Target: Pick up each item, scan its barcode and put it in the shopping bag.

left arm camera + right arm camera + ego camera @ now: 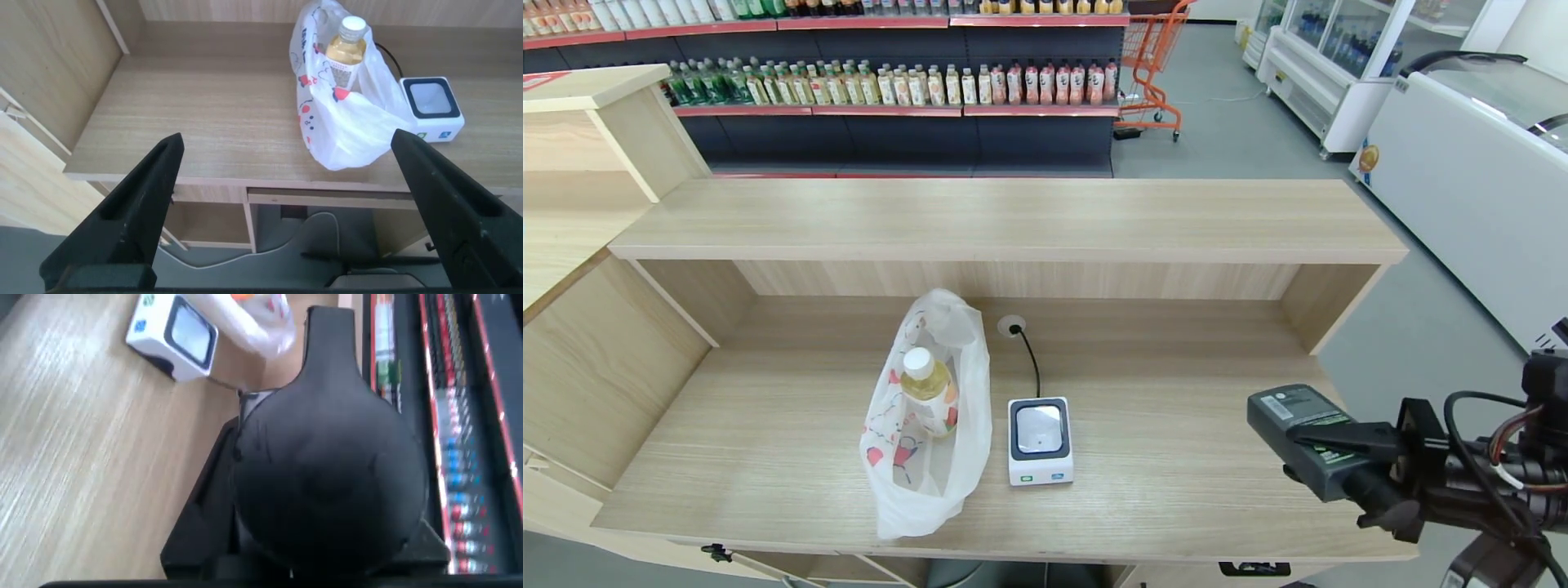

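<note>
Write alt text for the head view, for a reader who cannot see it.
The right tool holds a dark container at the right end of a wooden counter. To its left a white scanner sits on the counter, and beside that lies a white plastic bag with a yellow drink bottle inside.

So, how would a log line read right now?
right pincer: holds dark item | left pincer: open | bag: bottle inside | scanner: beside bag

No print can be read — the white label on the dark item [1292,415] is too small, likewise the bottle [927,390] label and the scanner [1039,443] marks.
</note>
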Motion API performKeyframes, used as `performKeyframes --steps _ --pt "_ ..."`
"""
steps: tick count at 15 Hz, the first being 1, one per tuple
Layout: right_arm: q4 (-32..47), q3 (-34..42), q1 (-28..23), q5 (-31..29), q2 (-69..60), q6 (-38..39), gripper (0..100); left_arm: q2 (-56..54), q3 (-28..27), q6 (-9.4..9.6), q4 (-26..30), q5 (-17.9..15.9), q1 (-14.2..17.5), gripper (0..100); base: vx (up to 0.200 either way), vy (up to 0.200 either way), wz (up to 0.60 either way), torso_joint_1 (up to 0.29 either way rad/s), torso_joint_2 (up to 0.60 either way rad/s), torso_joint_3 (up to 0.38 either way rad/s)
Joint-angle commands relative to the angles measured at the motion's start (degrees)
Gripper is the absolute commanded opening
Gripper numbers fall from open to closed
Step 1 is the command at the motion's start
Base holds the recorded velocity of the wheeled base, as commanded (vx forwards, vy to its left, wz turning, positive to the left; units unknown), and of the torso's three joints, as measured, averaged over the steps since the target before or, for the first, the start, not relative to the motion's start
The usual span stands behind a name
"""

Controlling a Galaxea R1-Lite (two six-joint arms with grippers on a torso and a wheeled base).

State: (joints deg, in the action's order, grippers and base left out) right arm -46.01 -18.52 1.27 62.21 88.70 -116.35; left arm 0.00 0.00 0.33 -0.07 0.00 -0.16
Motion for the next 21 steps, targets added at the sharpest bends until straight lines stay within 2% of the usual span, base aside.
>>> performKeyframes --steps 1,4,7,17,21 --pt "-1.01 0.5 5.24 0.72 0.6 -4.85 0 0.09 0.0 0.02 -0.01 0.0 0.07 100 0.0 0.0 0.0 0.0 0.0 0.0" --pt "-0.66 1.12 15.34 1.07 2.97 -17.86 0 0.0 0.0 0.02 -0.01 0.0 0.07 100 0.0 0.0 0.0 0.0 0.0 0.0" --pt "-0.66 1.12 20.44 1.07 8.6 -27.09 0 0.0 0.0 0.02 -0.01 0.0 -0.02 100 0.0 0.0 0.0 0.0 0.0 0.0" --pt "-1.01 -0.55 33.27 2.22 13.52 -34.39 0 0.0 0.0 0.02 -0.01 0.0 0.07 100 0.0 0.0 0.0 0.0 0.0 0.0" --pt "-0.66 -0.91 33.01 2.22 14.92 -34.21 0 0.0 0.0 0.02 -0.01 0.0 0.07 100 0.0 0.0 0.0 0.0 0.0 0.0"
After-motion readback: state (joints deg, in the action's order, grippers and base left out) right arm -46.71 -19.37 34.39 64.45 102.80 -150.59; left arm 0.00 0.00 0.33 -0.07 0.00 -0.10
